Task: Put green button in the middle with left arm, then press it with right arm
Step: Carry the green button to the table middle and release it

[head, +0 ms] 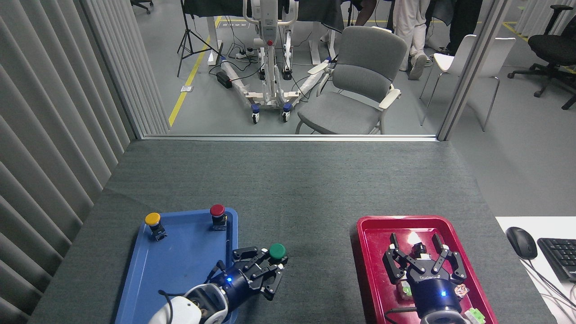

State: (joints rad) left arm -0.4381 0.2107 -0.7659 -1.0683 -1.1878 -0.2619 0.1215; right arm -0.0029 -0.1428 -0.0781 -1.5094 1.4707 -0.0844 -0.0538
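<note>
The green button (277,251) has a round dark-green cap and is held in my left gripper (269,266), which is shut on its black body. It hangs over the dark-grey table (297,189), just right of the blue tray (180,265), at the left side of the middle. My right gripper (423,258) hovers open over the red tray (373,252), nothing between its fingers.
A yellow button (153,221) and a red button (217,213) stand at the back of the blue tray. Small coloured parts lie in the red tray beneath my right arm. A mouse (521,242) and keyboard (560,256) sit on a white desk at far right.
</note>
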